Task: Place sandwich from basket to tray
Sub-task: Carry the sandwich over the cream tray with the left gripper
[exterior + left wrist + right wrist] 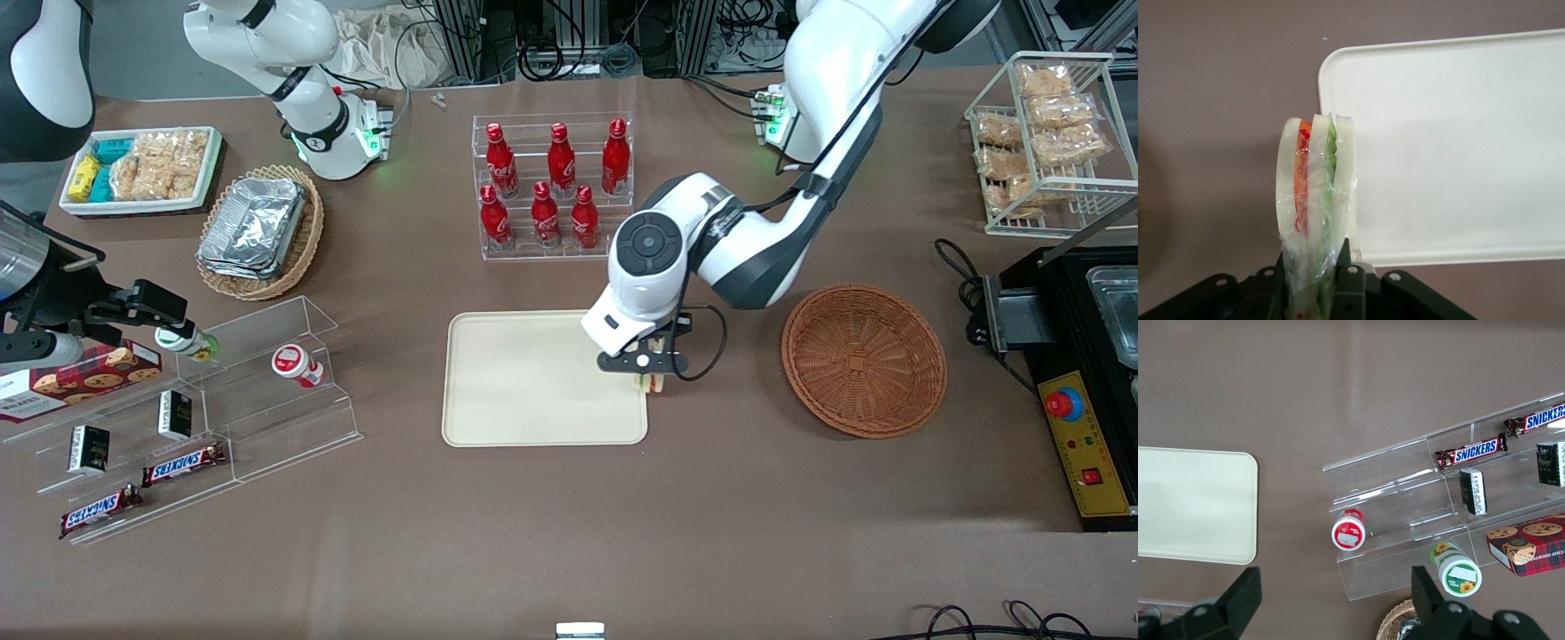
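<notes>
My left gripper (651, 372) is shut on the sandwich (652, 383), a plastic-wrapped wedge of white bread with orange-red and green filling (1315, 200). It holds the sandwich above the edge of the beige tray (533, 382) that faces the basket. In the left wrist view the sandwich hangs over the tray's rim (1338, 100) and partly over the brown table. The reddish-brown wicker basket (863, 360) sits beside the tray, toward the working arm's end, with nothing in it.
A clear rack of red cola bottles (551, 187) stands farther from the front camera than the tray. A tan basket with foil containers (258, 231) and clear shelves with snacks (187, 418) lie toward the parked arm's end. A black control box (1080, 382) stands beside the basket.
</notes>
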